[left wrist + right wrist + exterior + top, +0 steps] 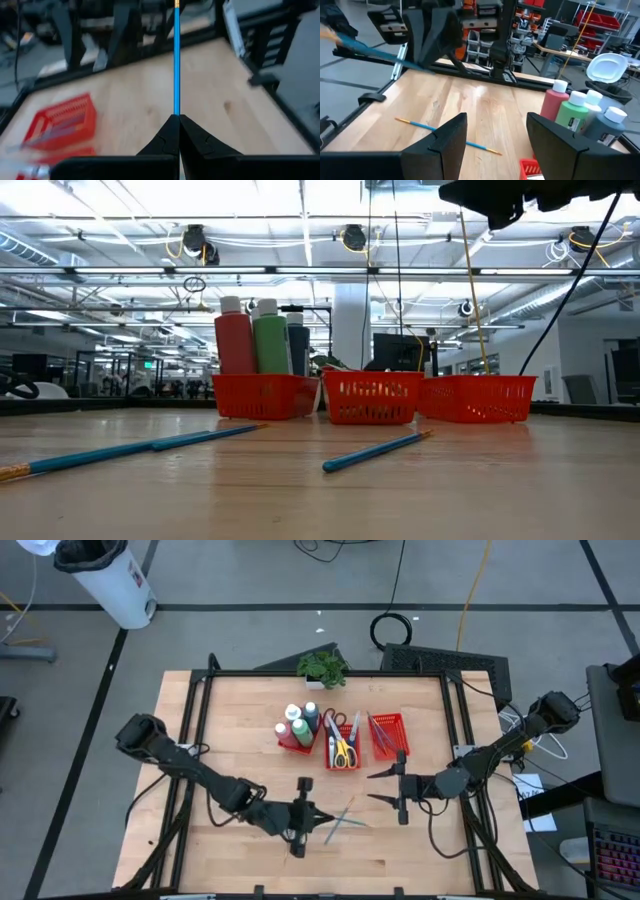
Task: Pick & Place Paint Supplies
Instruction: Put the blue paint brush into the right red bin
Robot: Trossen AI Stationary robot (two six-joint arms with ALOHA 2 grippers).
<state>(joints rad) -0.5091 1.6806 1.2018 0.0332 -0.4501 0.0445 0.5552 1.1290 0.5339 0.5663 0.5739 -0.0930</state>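
Observation:
My left gripper point(315, 816) point(178, 117) hovers over the near middle of the table, shut on a thin blue brush point(176, 60), which also shows blurred in the right wrist view point(367, 49). Three more blue brushes point(140, 446) point(375, 451) lie flat on the wood; the right wrist view shows two blue brushes point(445, 132). My right gripper point(385, 788) point(495, 135) is open, above the table beside the trays, touching nothing. Paint bottles point(298, 723) stand upright in the left tray, and scissors point(342, 748) lie in the middle tray. My left gripper pinches the blue brush's handle point(176, 111) between its two shut fingers. The brush runs straight ahead from the fingers, in line with them. Its gold-banded end point(176, 4) is the far one. It is lifted clear of the table.
Three red mesh trays point(388, 735) sit side by side at the far middle, with a small potted plant point(322, 668) behind them at the far edge. A black frame point(200, 690) borders the table. Bare wood point(230, 740) lies to the left of the trays.

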